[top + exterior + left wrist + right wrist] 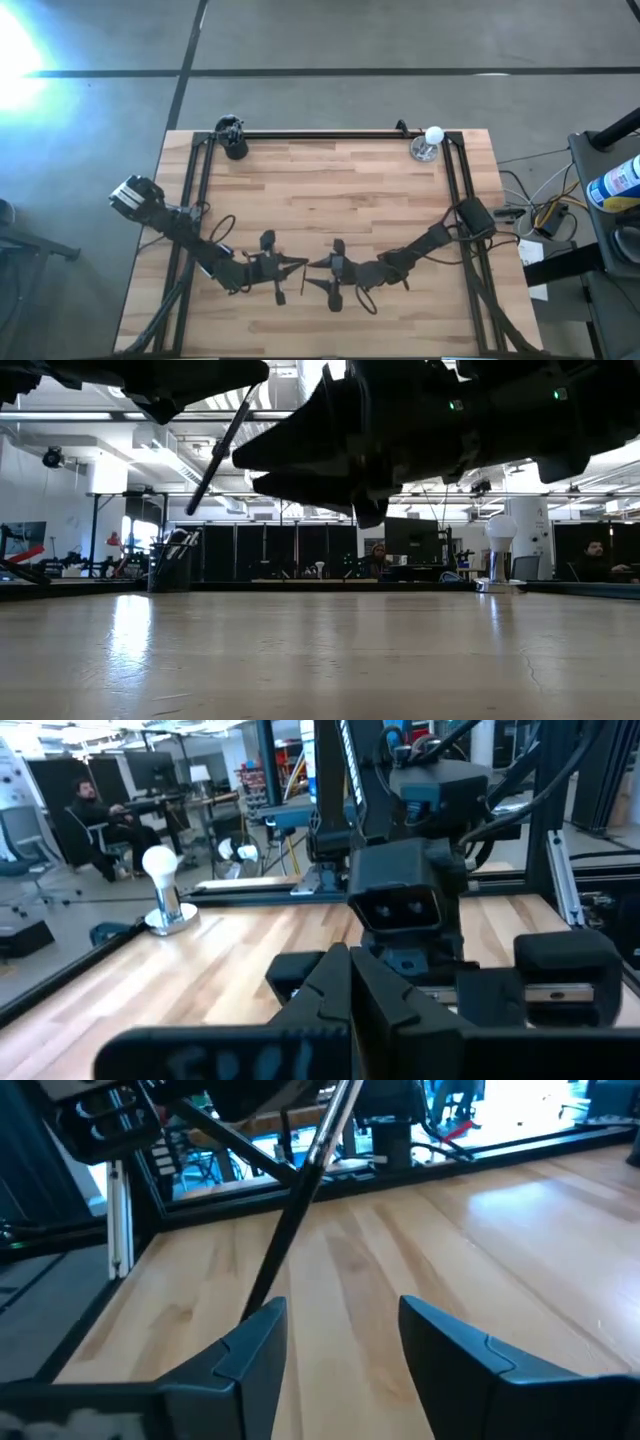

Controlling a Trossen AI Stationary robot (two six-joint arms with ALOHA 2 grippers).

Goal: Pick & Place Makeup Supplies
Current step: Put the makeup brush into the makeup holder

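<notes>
One thin dark makeup brush [220, 452] with a silvery ferrule [325, 1142] hangs slanting in the air over the table's near middle. My left gripper [296, 265] is shut on its upper end. My right gripper [340, 1330] faces it, open. The brush's lower end [262, 1295] runs down beside one of the right gripper's fingers [250, 1350]; whether they touch I cannot tell. The black cup [172, 565] at the far left corner holds several more brushes upright. In the left wrist view my shut fingers [345, 975] hide the brush. My left gripper pinches the brush by its upper part, near the silvery ferrule [338, 1110]; the picture's edge and the gripper hide the exact place. The brush is lifted clear of the table and slants down below the fingers [195, 500].
The white ball on a silver base [432, 140] stands at the table's far right corner. A black frame rail [330, 134] runs along the far edge, and rails run down both sides. Bare wood [330, 200] lies between the grippers and the far edge. People sit in the room beyond.
</notes>
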